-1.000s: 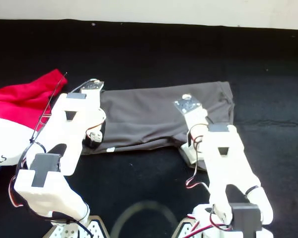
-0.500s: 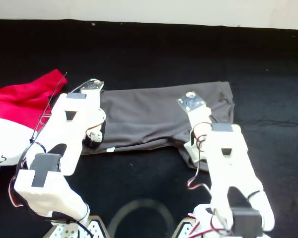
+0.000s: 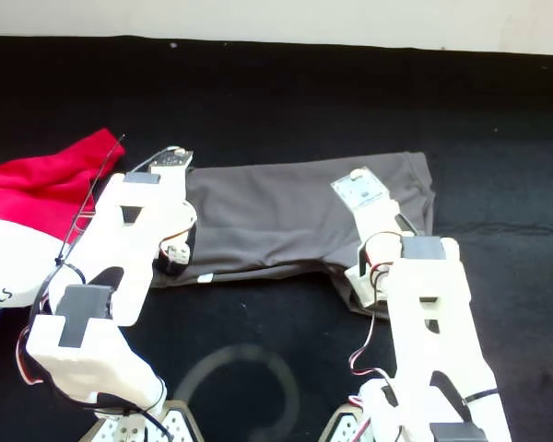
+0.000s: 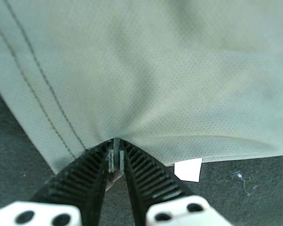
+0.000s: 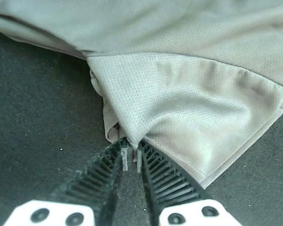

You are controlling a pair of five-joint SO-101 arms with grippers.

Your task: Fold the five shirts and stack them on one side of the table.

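While the black table (image 3: 258,92) holds the grey shirt (image 3: 276,212) spread ahead of both grippers, the right arm has swung slightly outward over the last second; left arm static. Right gripper (image 5: 131,153) is pinched tight on the sleeve edge, left gripper (image 4: 116,157) on the hem corner, white tag (image 4: 188,170) just beside its tips. Probably a tensioning tweak before the fold.

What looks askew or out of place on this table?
The grey mesh shirt lies creased: its sleeve bunches between the jaws of the right gripper, and a small white tag pokes out from its near edge.
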